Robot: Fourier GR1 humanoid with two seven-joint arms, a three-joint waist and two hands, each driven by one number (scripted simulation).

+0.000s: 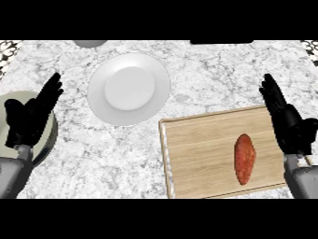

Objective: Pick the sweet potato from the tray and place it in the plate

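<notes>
Sweet potato (pixel 245 158) lies on wooden tray (pixel 196 158); white plate (pixel 128 88) unmarked.

One head view looks steeply down onto the marble counter (pixel 210 79).

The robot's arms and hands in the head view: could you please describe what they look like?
Both arms end in a black hand with slender fingers and a thumb: the left hand and the right hand. Each sits on a narrow wrist joined to a bulkier grey forearm with a smooth casing, the left forearm and the right forearm. The left forearm carries some darker detailing. No cables or sleeves show.
</notes>
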